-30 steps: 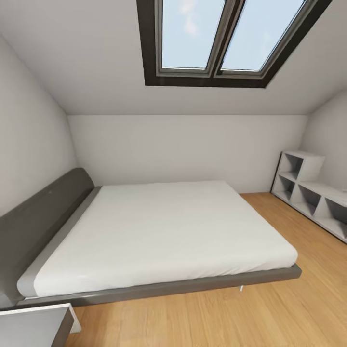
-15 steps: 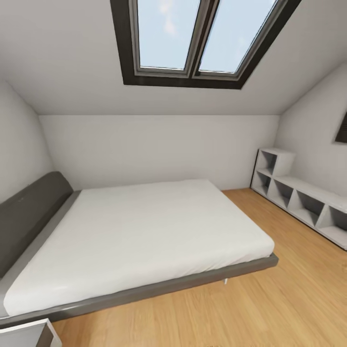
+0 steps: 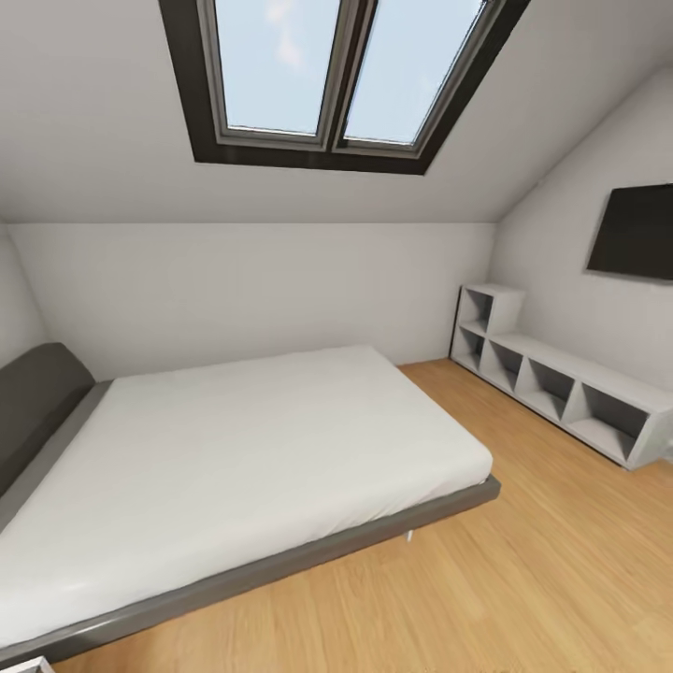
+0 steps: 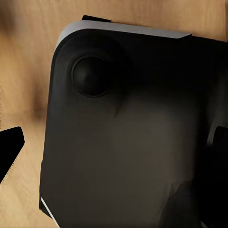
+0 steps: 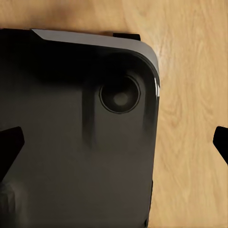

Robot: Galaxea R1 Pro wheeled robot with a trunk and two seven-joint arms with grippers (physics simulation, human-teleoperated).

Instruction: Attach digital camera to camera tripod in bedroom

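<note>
Facing the bedroom: white-mattress bed [image 3: 234,449] on wood plank floor [image 3: 523,579] | skylight [image 3: 327,75] overhead, grey cube shelves [image 3: 561,383] and dark wall panel [image 3: 636,232] at right | both wrist views: black robot base [image 4: 133,133] over floor | left, right jaws: fingertip edges wide apart, empty.

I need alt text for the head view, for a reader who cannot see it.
A low grey-framed bed with a bare white mattress stands on a light wood plank floor under a dark-framed skylight. Grey cube shelves line the right wall beneath a black flat screen.
</note>
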